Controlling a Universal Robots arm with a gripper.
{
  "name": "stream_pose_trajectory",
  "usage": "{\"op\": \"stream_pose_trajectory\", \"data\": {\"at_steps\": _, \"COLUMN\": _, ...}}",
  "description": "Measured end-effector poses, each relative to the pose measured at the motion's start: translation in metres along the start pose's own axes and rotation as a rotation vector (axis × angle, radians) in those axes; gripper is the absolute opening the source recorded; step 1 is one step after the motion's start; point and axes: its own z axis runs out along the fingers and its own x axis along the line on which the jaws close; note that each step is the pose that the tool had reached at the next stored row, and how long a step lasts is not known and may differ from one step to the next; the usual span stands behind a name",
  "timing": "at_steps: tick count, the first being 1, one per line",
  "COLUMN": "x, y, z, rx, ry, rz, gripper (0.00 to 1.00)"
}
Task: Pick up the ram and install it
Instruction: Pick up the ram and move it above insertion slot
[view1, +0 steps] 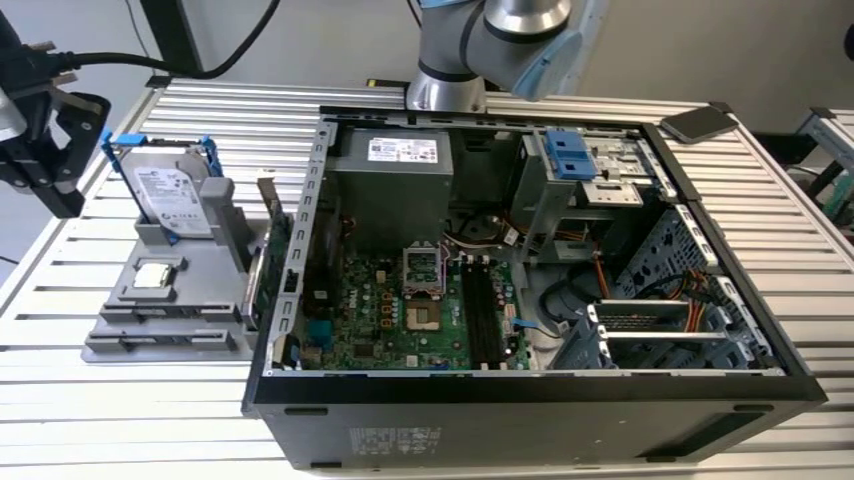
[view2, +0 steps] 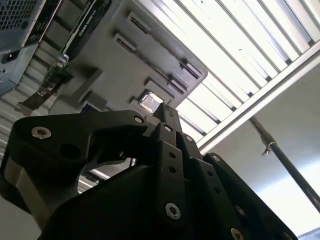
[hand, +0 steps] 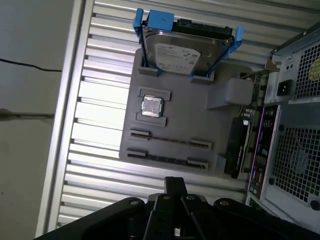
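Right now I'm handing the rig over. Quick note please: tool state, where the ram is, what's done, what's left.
Tool: shut, nothing seen in it, hanging over the table by the gray holder, on the exterior view's left.
Ram: looks like a thin dark stick set edge-on in the holder's long slots, near the processor; hard to be sure.
Case: open, with the board slots exposed.
Done: nothing yet, as far as things lie.
Left: pick-up and install.
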Motion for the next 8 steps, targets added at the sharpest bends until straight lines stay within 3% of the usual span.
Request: {"op": "stream_pose_trajectory", "data": {"at_steps": 8, "x": 0.0000, "y": 0.0000, "z": 0.0000, "rx": -0.0016, "ry": 0.0049, "rz": -0.106, "gripper": 0.00}}
